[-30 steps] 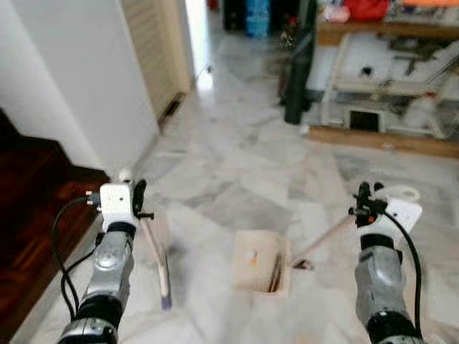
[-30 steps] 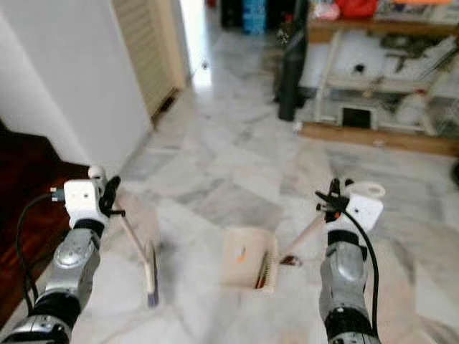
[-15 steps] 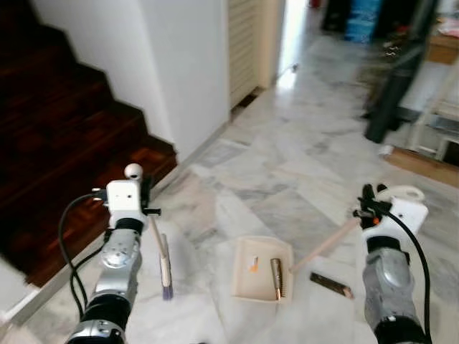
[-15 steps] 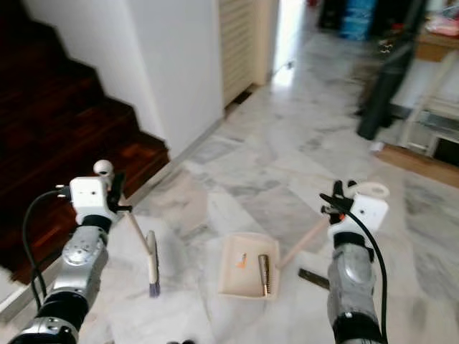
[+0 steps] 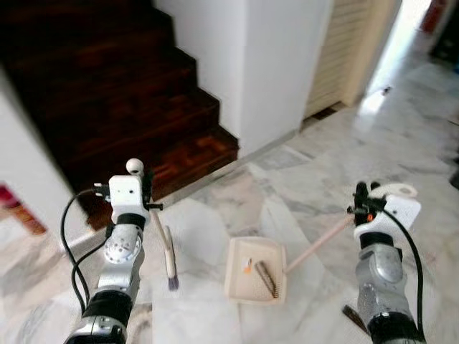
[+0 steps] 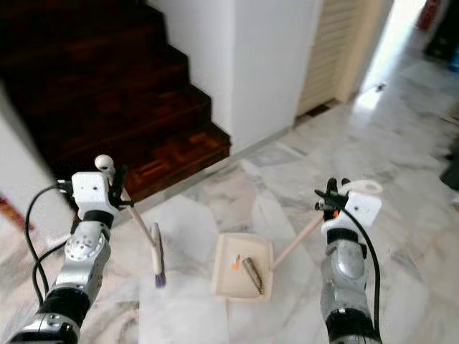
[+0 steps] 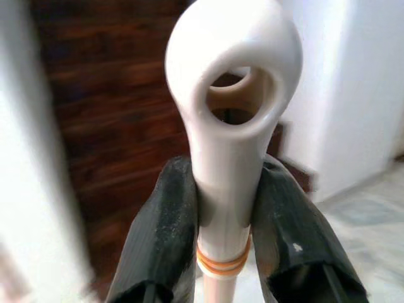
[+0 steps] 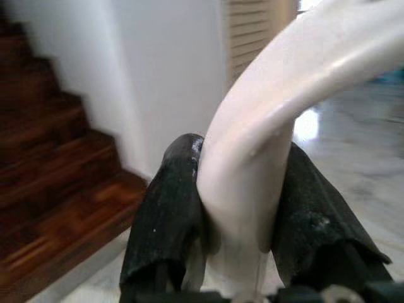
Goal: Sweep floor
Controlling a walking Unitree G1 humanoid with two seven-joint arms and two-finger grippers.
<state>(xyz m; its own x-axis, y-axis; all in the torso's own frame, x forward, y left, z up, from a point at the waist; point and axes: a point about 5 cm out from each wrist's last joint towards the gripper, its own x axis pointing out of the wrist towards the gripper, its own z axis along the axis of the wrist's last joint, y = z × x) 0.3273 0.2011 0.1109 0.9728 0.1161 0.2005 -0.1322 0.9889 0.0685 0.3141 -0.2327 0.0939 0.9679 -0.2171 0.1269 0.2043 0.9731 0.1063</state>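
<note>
— Standing here, I make out the dark wooden stairs [image 5: 122,93] farthest left, then the left gripper [image 7: 222,214] clenched on the white handle of the broom [image 5: 166,251]. See how its black fingers [image 7: 165,221] pinch the shaft just under the hanging loop?

— Yes. The stick drops from that gripper down and slightly toward the middle, and the purple-tipped bristle head rests on the marble floor [image 5: 301,186], just beside the dustpan [image 5: 254,271].

— And the pan itself lies flat between the two arms, its open mouth turned left toward the broom?

— I think so. There is a small orange scrap [image 5: 249,266] and a dark, ridged stick-like thing [image 5: 267,278] lying inside it already.

— Then the right gripper [image 8: 243,208]?

— Closed tight around the pan's long pale handle, right at the curved white grip. That handle slants from the pan's right edge up and rightward to the gripper.

— So which arm matters next?

— The left, I'd judge. The bristles sit to the pan's left, so a stroke would run rightward toward the tray. Another dark piece [image 5: 354,315] lies on the floor near the right arm, on the pan's far side from the broom; reaching it looks awkward without shifting.
</note>
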